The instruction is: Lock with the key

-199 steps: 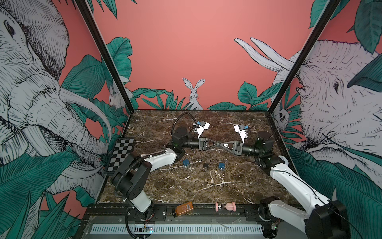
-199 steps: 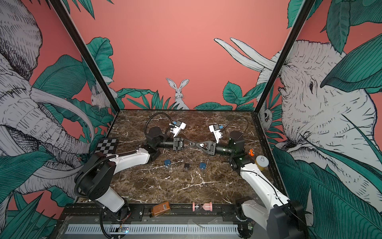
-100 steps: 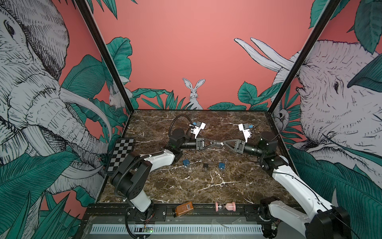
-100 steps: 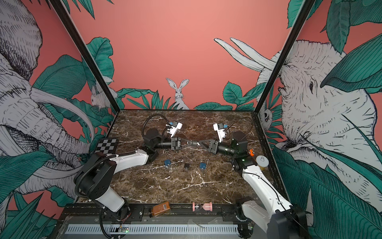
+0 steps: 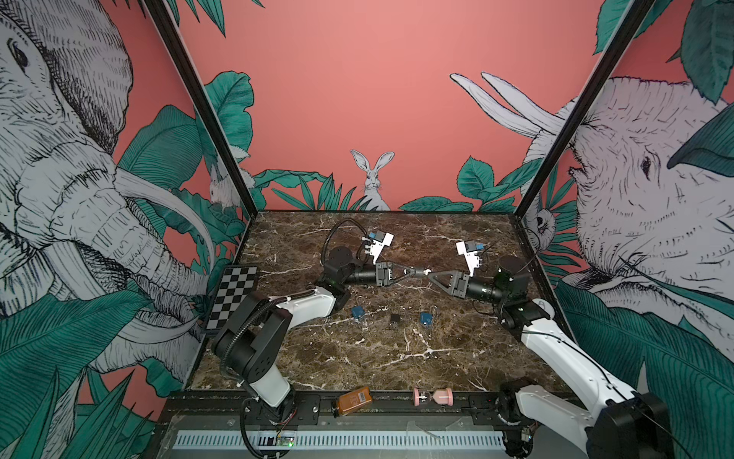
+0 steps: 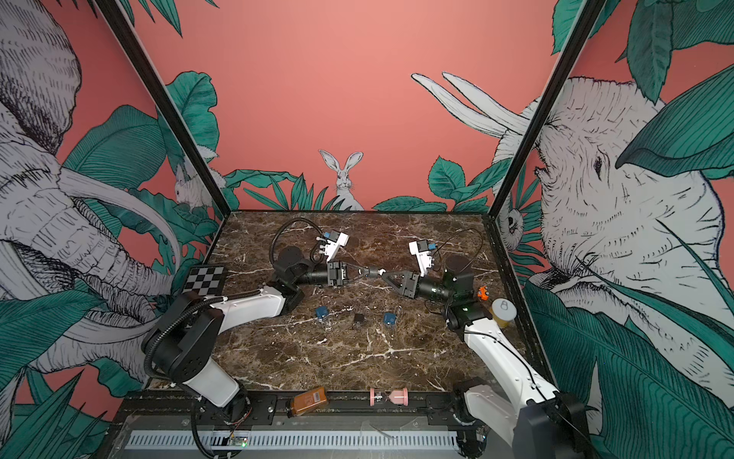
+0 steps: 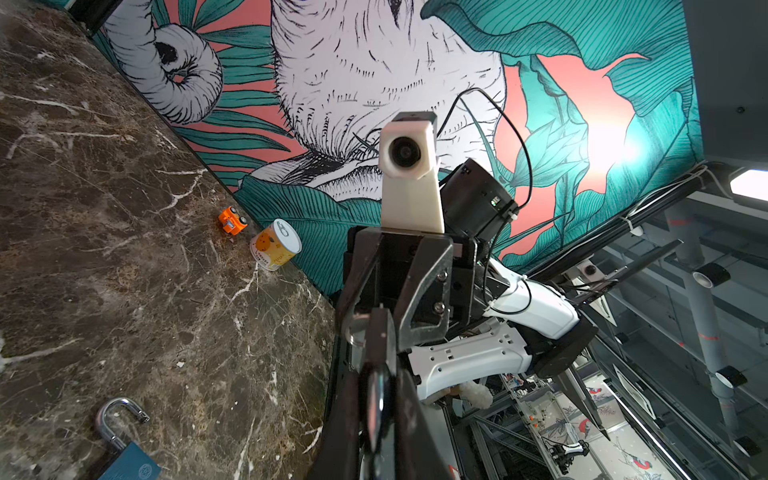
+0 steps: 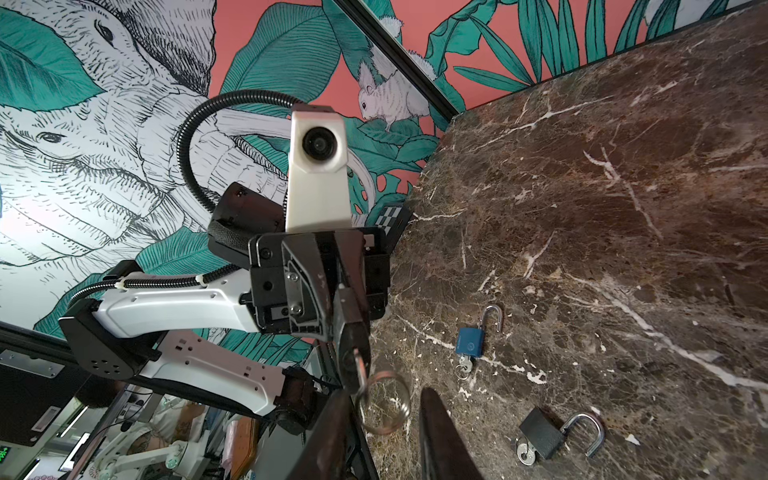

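Observation:
Both grippers meet above the middle of the marble table (image 5: 357, 357). My left gripper (image 5: 419, 272) (image 7: 378, 415) is shut on a dark padlock (image 8: 353, 343), which shows edge-on between its fingers in the left wrist view. From the padlock's end a key (image 8: 360, 365) sticks out toward the right arm, with a metal key ring (image 8: 386, 403) hanging on it. My right gripper (image 5: 431, 275) (image 8: 386, 428) is open, one finger on each side of the ring and not clamping it.
On the table below the grippers lie two blue padlocks (image 5: 358, 312) (image 5: 425, 318) and a black padlock (image 5: 395, 319), shackles open, keys in them. A can (image 6: 503, 312) and an orange toy car (image 6: 482, 293) stand by the right wall. A checkerboard (image 5: 234, 296) lies at the left.
The right gripper, shut at the key a second ago, has opened and drawn slightly back to the right. The left gripper keeps its hold and has moved slightly to the left.

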